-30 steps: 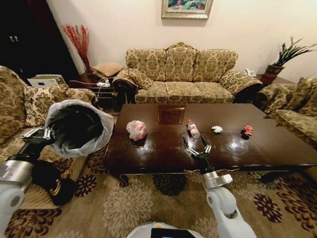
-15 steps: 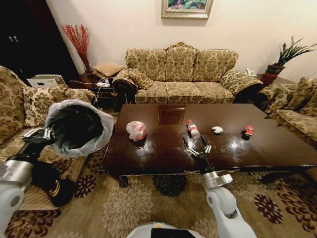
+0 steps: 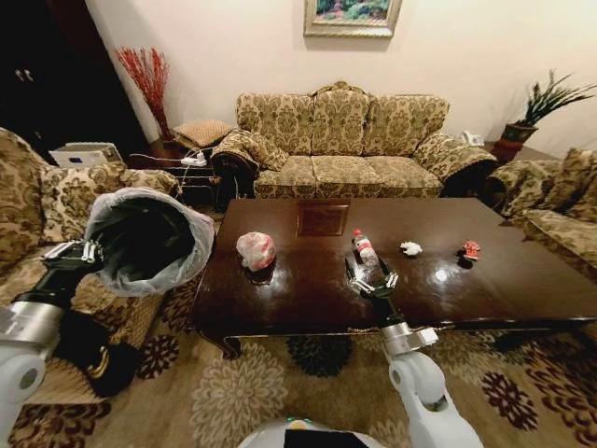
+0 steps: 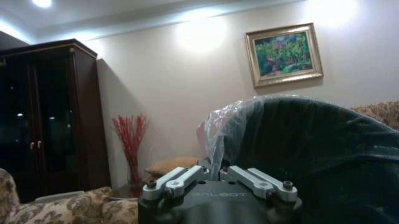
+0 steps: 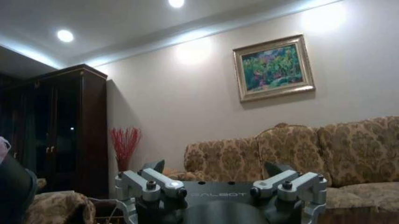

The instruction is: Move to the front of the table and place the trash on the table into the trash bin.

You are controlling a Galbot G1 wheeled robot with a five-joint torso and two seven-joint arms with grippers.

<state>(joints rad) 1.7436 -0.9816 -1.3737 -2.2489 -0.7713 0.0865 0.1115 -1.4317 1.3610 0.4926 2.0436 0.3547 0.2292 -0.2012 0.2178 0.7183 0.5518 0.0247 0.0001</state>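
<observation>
- Whole head view shifted a touch vs. a sec ago; table [image 3: 308,285] and sofas sit slightly lower in the picture, so reads as base/camera creeping, not the trash moving.
- Arms look the same rel. to body as before; no item lifted.
- Meaning for task: approach prob. finishing, robot already at table's front edge; pick-up phase not yet begun.
- Right gripper [image 3: 370,277] low over table near front edge, fingers spread wide, gripping nothing; same spread seen in right wrist view [image 5: 215,166].
- Bottle [image 3: 364,246] lying just beyond right gripper, apart from it; likely first target.
- Bag [image 3: 256,250] further to robot's left on table; wad [image 3: 410,248] and wrapper [image 3: 469,249] to the right, all well apart from each other.
- Left gripper [image 3: 73,250] off table's left end, clamped on bin [image 3: 191,217] rim and liner, holding it tilted, mouth toward table; fingers pinched on the liner edge in left wrist view [image 4: 218,173].
- Bin inside dark; no trash seen in it, though depth partly hidden.
- All four bits on the table: none binned.
</observation>
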